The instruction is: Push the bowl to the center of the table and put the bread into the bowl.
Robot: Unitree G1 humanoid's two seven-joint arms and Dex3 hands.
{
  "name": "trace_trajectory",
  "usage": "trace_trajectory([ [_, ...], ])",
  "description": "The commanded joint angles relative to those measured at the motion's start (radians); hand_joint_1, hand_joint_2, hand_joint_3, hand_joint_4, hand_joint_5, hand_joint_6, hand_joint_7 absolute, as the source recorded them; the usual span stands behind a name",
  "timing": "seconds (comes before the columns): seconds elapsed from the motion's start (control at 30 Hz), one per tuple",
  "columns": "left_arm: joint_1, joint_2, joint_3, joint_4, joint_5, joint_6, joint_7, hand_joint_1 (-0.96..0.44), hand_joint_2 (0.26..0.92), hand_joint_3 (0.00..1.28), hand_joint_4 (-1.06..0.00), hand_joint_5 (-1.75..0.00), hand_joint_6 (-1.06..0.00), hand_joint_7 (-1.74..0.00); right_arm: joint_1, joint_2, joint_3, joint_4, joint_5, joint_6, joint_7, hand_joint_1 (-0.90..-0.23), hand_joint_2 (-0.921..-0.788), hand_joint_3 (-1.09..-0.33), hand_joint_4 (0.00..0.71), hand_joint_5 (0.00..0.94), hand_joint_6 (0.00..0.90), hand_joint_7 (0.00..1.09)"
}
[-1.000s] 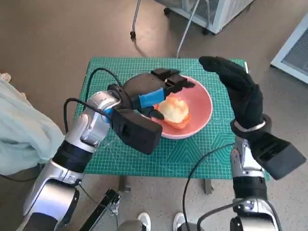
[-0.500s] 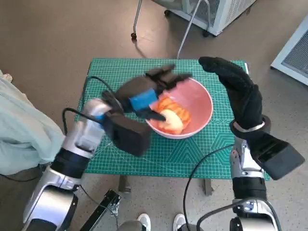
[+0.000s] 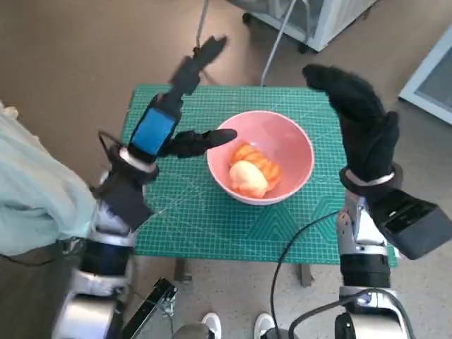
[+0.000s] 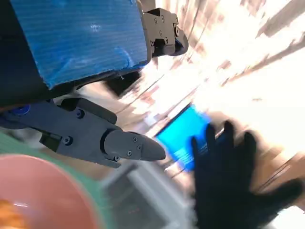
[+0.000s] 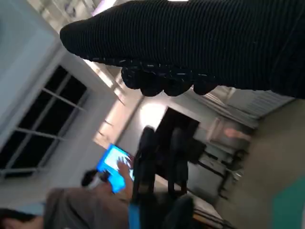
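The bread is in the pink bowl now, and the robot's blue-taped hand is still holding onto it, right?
Not quite. The bread does lie in the pink bowl, but the left hand is not holding it. The head view shows that hand lifted above the table beside the bowl, fingers apart and holding nothing.

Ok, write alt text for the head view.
A pink bowl holding the bread sits on a green cutting mat. The left hand is raised open beside it, and the gloved right hand is raised open on the other side.
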Motion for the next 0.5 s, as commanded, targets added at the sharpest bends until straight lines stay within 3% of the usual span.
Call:
trace_trajectory([
  [0.03, 0.03, -0.01, 0.025, -0.059, -0.016, -0.015, 0.017, -0.53, 0.921, 0.29, -0.04, 0.0, -0.01, -0.41, -0.018, 0.013, -0.002, 0.018, -0.036, -0.014, -0.04, -0.664, -0.921, -0.743, 0.236, 0.049, -0.001, 0.79],
  [0.23, 0.028, 0.017, 0.046, -0.059, 0.004, -0.018, 0.01, -0.54, 0.921, 0.3, -0.09, -0.03, 0.0, -0.43, -0.041, 0.016, 0.006, 0.019, -0.082, -0.026, -0.082, -0.655, -0.921, -0.764, 0.232, 0.043, -0.001, 0.77],
  [0.5, 0.04, 0.029, 0.041, -0.093, -0.012, 0.004, -0.014, -0.52, 0.921, 0.29, -0.11, -0.04, 0.0, -0.43, -0.064, 0.014, 0.009, 0.039, -0.074, -0.035, -0.075, -0.647, -0.921, -0.775, 0.233, 0.039, -0.001, 0.75],
])
